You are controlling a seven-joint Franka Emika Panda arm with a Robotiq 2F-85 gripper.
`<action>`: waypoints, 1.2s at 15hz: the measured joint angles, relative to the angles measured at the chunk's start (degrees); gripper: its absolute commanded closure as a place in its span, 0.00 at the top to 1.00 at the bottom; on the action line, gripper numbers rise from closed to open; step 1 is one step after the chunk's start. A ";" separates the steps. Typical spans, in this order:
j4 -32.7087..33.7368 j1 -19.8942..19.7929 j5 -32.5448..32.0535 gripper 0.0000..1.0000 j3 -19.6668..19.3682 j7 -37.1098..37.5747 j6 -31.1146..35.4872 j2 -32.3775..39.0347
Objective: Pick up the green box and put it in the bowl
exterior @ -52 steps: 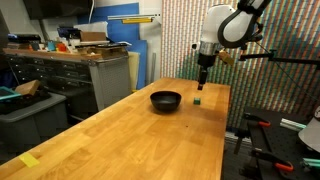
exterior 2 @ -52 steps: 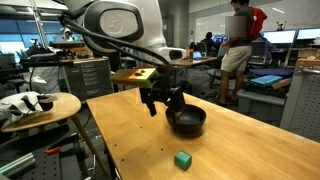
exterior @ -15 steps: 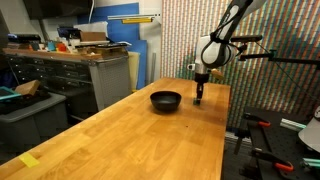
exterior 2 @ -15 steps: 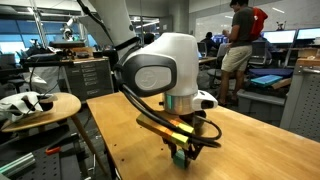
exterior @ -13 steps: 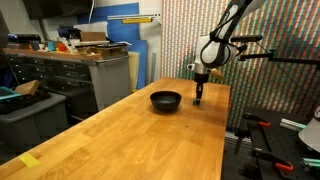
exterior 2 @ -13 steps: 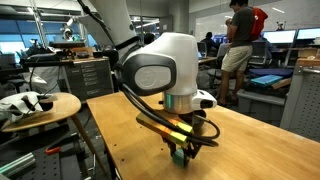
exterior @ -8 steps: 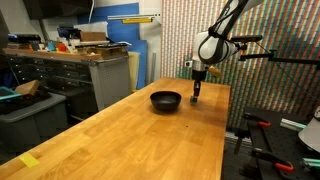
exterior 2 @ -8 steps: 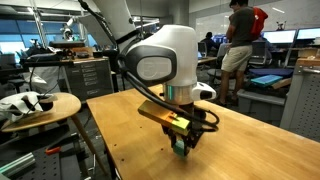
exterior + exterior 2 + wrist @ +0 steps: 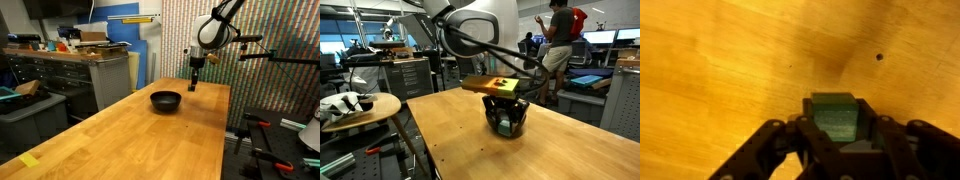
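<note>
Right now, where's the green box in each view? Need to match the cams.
In an exterior view: green box barely resolvable, held at the tip of the raised claw, right of the bowl.
In an exterior view: green box near centre, in the claw, in front of the bowl.
Wrist view: green box lower centre, between the claw fingers.
Shared landmark: the claw, in all three.

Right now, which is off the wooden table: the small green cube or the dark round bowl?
The small green cube: the tool grips it in the air, while the dark round bowl rests on the wooden table.
</note>
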 measured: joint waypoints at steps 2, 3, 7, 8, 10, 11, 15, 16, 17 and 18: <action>0.80 1.82 -1.16 0.21 -0.79 0.42 -1.72 -1.63; 1.33 2.73 -1.74 0.21 -0.98 0.77 -2.36 -2.15; 3.97 6.68 -3.44 0.21 -1.06 2.68 -3.85 -2.28; 4.66 7.67 -3.61 0.21 -1.03 3.19 -3.93 -1.95; 6.31 9.56 -3.81 0.21 -0.92 4.22 -4.00 -0.54; 7.27 10.38 -3.83 0.21 -0.84 4.65 -4.00 0.52; 11.99 12.36 -3.84 0.21 -0.53 6.06 -3.82 6.47; 13.34 12.48 -3.84 0.21 -0.52 6.25 -3.66 8.22; 14.71 12.48 -3.84 0.21 -0.52 6.36 -3.49 9.95; 16.10 12.44 -3.84 0.21 -0.57 6.39 -3.17 11.67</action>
